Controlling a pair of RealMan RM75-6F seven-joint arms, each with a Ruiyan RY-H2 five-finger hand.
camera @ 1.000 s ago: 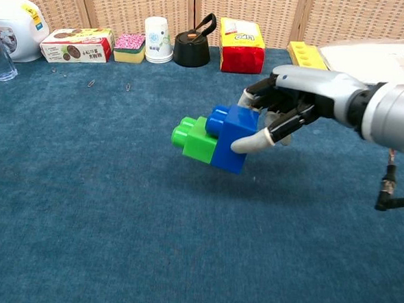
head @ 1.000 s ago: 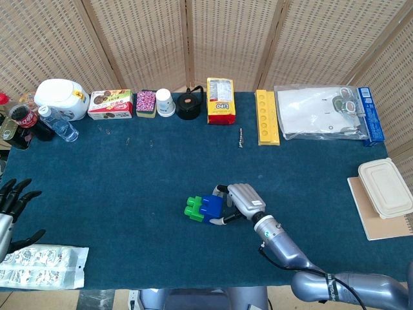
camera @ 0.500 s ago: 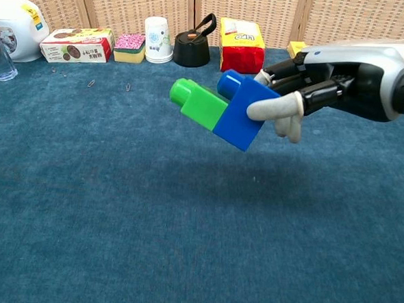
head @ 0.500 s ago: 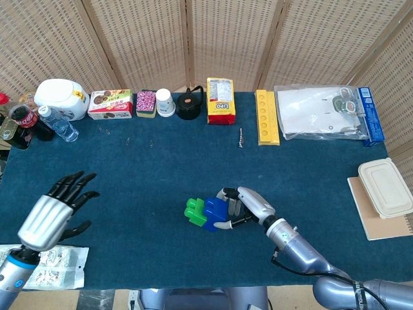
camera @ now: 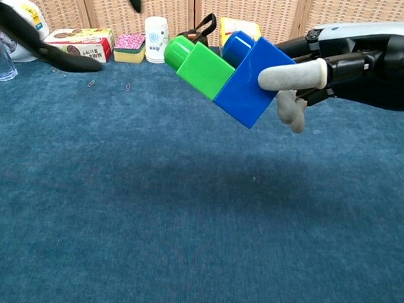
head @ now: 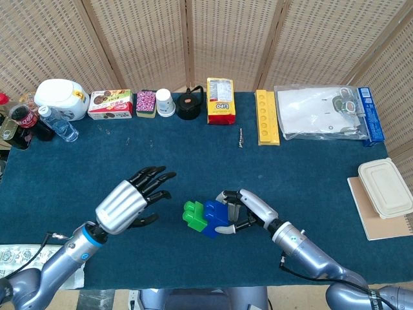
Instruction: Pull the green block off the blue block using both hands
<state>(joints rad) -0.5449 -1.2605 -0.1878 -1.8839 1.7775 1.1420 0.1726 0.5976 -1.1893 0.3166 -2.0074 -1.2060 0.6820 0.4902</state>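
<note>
My right hand (head: 248, 212) (camera: 345, 61) grips the blue block (head: 215, 218) (camera: 251, 82) and holds it up off the table. The green block (head: 194, 215) (camera: 199, 64) is still stuck to the blue one's left side, tilted up to the left. My left hand (head: 132, 201) hovers to the left of the blocks with its dark fingers (camera: 57, 53) spread, holding nothing and a short gap away from the green block.
The blue table cloth (head: 310, 174) carries a back row: jug (head: 61, 98), cookie box (head: 110, 104), paper cup (head: 165, 102), black kettle (head: 189, 105), yellow bag (head: 220, 100), yellow tray (head: 267, 116), plastic bag (head: 322, 111). Bottles (head: 29, 123) stand far left; a lidded container (head: 386, 187) sits right.
My left hand has swung in from the far left edge toward the blocks. My right hand has lifted the joined blocks higher and tilted them.
</note>
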